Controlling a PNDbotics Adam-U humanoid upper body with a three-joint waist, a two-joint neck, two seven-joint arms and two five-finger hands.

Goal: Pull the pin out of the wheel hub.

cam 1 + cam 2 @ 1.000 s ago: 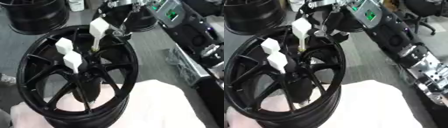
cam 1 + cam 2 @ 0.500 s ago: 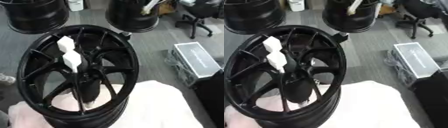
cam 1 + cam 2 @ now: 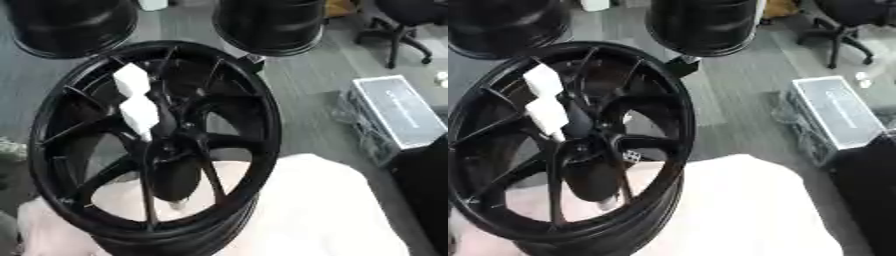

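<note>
A black spoked wheel hub (image 3: 229,142) lies tilted on a white cloth (image 3: 324,210) and fills the left half of both views. Two white block-headed pins stand in it near the centre, one (image 3: 131,81) behind the other (image 3: 140,116); the right eye view shows them as an upper pin (image 3: 542,80) and a lower pin (image 3: 549,114). A small pale object (image 3: 607,202) shows through the spokes low in the hub. Neither of my hands appears in either view.
Two more black wheels (image 3: 70,22) (image 3: 271,22) stand on the grey floor behind the hub. A grey case (image 3: 398,117) lies to the right, with an office chair (image 3: 407,20) beyond it. Something dark (image 3: 429,195) fills the right lower edge.
One second ago my right arm reached over the hub beside a third white pin. Arm and that pin have left the view; two pins remain. The camera has shifted too.
</note>
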